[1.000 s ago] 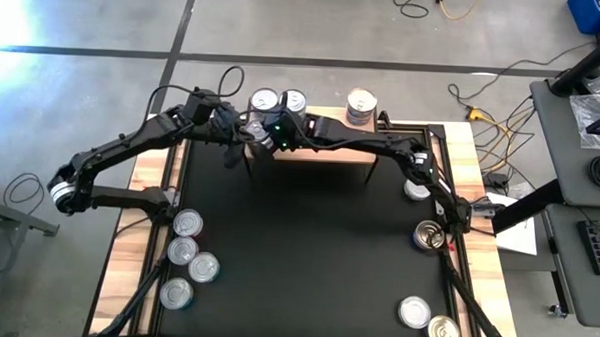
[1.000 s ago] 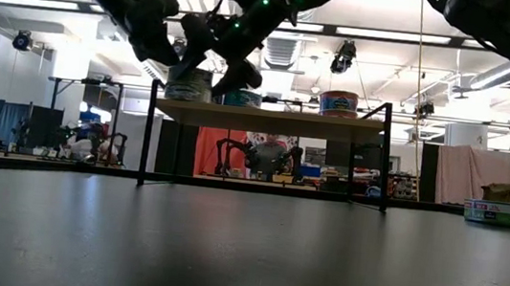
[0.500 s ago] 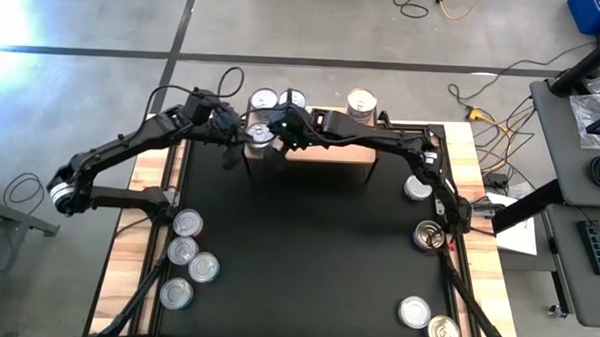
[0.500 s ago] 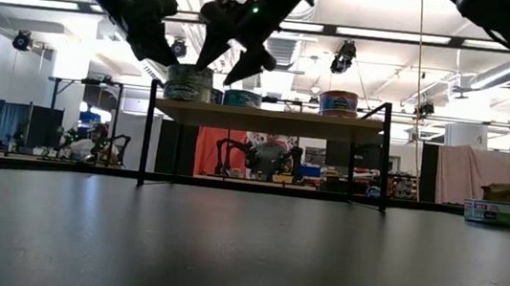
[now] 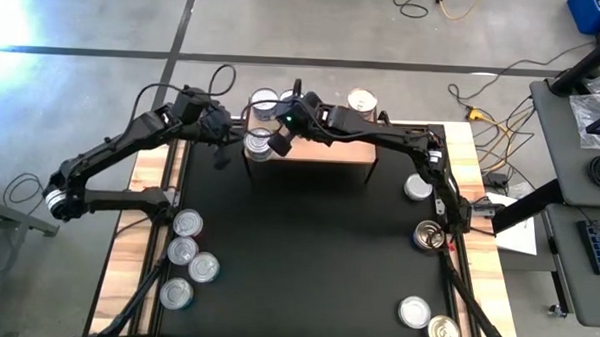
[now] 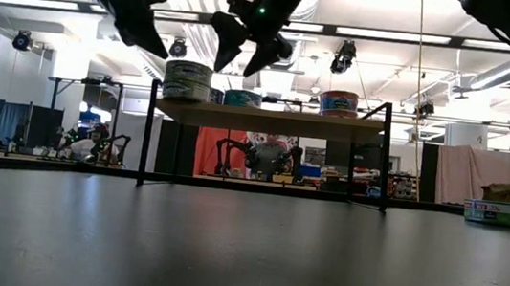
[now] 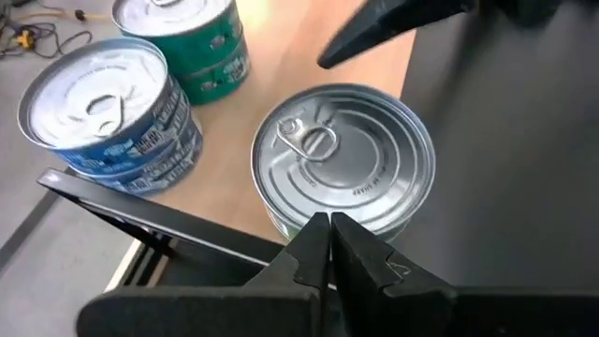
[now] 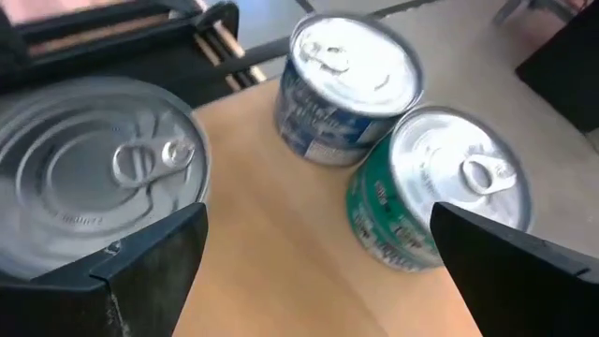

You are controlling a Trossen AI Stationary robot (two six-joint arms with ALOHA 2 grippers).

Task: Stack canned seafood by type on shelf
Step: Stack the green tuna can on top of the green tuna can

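shelf (image 5: 326, 149): four tins | left end effector (image 5: 224, 136) closed, empty | right end effector (image 5: 278, 135) wide

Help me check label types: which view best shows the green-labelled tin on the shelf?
The right wrist view: the green-labelled round tin shows label and silver top. The left wrist view crops its top; the high and low views don't show its colour.

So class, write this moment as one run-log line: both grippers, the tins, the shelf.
left gripper: shut, above shelf's left end | right gripper: open, empty, over silver-topped round tin | light wood shelf with black legs: four stacks
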